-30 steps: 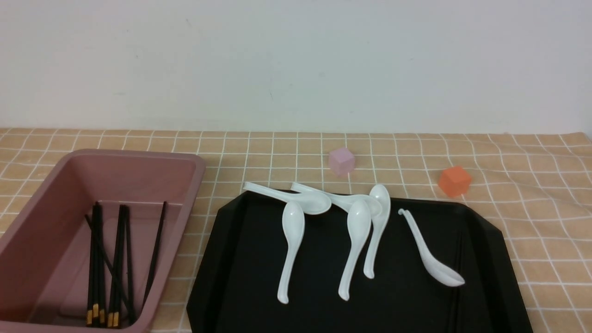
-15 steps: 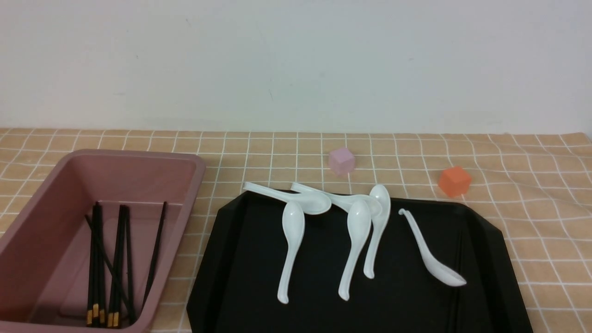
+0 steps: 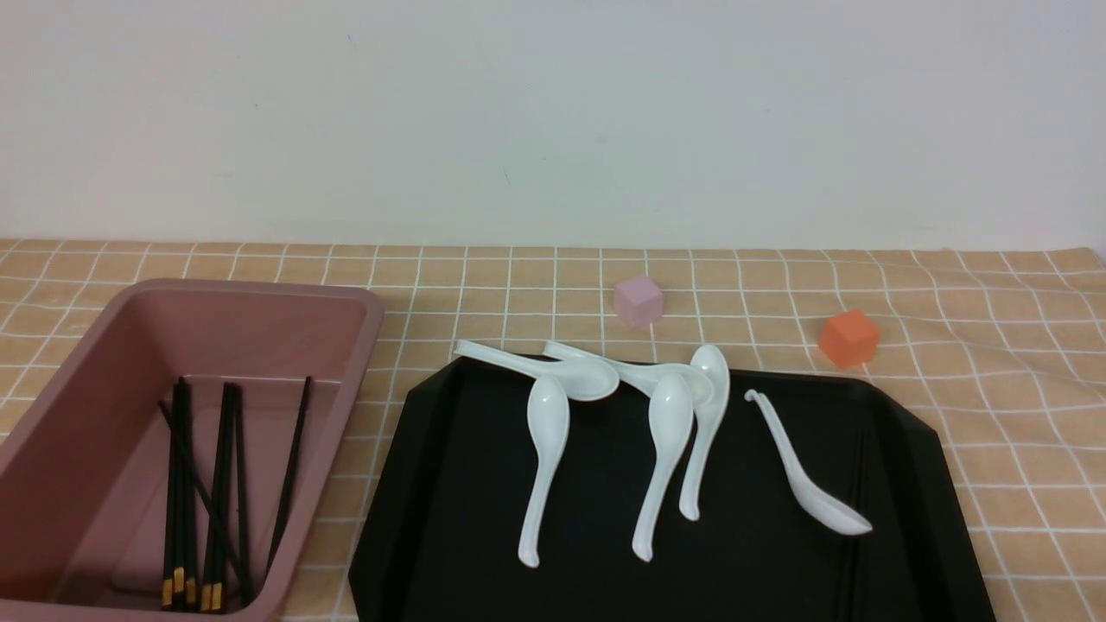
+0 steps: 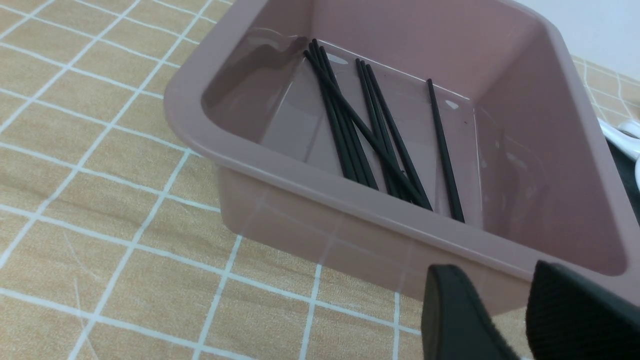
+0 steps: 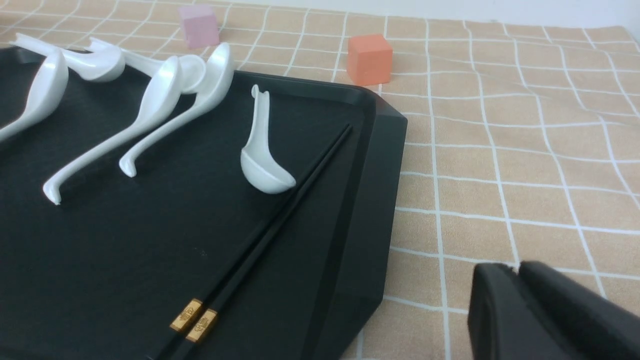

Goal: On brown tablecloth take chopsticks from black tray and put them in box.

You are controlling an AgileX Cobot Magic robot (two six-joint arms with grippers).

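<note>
Chopsticks (image 5: 270, 235) — two on black tray (image 5: 100, 250).

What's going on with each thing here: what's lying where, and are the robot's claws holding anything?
Box: upright, several chopsticks inside.
Black tray: flat, holds spoons.
Last chopstick pair: lying on the tray.
Pink cube, orange cube: on the cloth.
Left gripper: slightly open, empty.
Right gripper: shut, empty.

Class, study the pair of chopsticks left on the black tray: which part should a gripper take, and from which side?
Grip the chopsticks at mid-length, coming from above with jaws across both sticks. They lie flat, side by side, near the black tray rim; the white spoon crowds their farther part, so take them nearer the gold bands, probably with the right gripper.
</note>
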